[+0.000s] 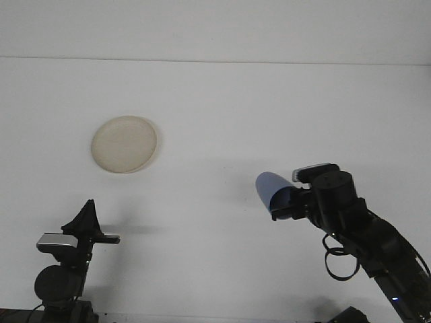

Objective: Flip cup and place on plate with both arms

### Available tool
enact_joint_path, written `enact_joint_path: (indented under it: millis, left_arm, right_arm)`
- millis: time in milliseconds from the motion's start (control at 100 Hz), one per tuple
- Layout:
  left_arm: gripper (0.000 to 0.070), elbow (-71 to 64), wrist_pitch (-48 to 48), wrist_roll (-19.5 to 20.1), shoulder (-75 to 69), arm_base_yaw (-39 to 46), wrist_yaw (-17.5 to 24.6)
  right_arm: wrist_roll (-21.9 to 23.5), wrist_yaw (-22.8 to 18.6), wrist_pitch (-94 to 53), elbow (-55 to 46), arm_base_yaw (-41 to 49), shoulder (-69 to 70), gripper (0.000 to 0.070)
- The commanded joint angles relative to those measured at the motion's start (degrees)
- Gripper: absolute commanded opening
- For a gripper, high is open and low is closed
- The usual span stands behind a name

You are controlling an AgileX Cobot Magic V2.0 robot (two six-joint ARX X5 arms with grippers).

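At the bottom left, nearest the camera, the left gripper [86, 214] sits low over the white table [222, 108]. Its dark fingers meet in a single point aimed away from the camera, pressed together with nothing between them.

At the lower right, a little farther in, the right arm [377, 249] reaches up and to the left. The right gripper [283, 205] is clamped on one end of a blue cup [271, 190], which is lifted clear of the table. The cup lies tilted, its long axis running from the gripper up and to the left, with the free rounded end pointing toward the far left. Which end is the rim cannot be told.

Farther back on the left, well apart from the cup, a round cream plate [124, 144] lies flat on the table.
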Motion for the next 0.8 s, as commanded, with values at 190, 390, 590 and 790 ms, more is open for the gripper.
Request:
enact_joint_path:
  millis: [190,390,590,790]
  left_arm:
    - [0.0011,-1.09,0.74,0.07,-0.07,-0.09,0.28]
    - [0.0011,-1.09,0.76,0.07,-0.09,-0.09,0.28]
    - [0.0011,-1.09,0.76,0.07,-0.09,-0.09,0.28]
    - [0.0011,-1.09,0.74,0.07,-0.09,-0.09,0.28]
  right_arm:
    - [7.23,-0.46,-8.57,12.00,8.00,13.75,0.0000]
    - [4.98,-2.43,-21.77,21.24,10.95,27.91,0.0000]
    - [2.62,-3.41,-25.57,25.90,13.64,37.40,0.0000]
    - [1.77,-4.74,-25.18,25.94,14.62,41.40,0.0000]
